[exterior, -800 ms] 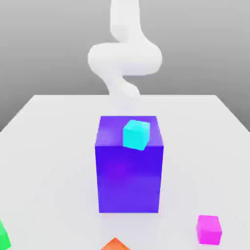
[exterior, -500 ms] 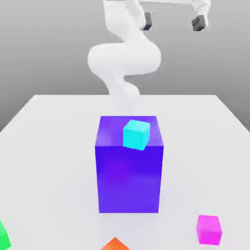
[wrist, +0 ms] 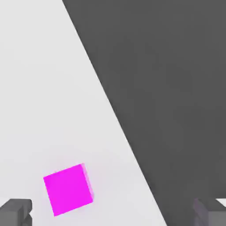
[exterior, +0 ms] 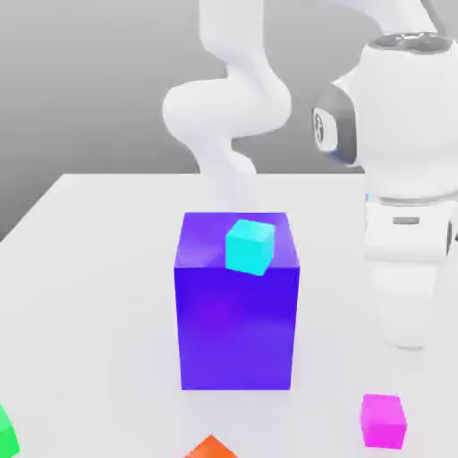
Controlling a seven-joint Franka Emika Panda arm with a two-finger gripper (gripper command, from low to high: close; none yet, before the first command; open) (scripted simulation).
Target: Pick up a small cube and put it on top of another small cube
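The pincer (wrist: 112, 212) was wide open, holding nothing, above the pink cube (wrist: 67, 190) sitting on the counter (exterior: 89, 268), near right.

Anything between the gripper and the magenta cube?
Nothing visible. In the hand view the magenta cube lies on bare table near one finger of the open gripper, off-centre between them.
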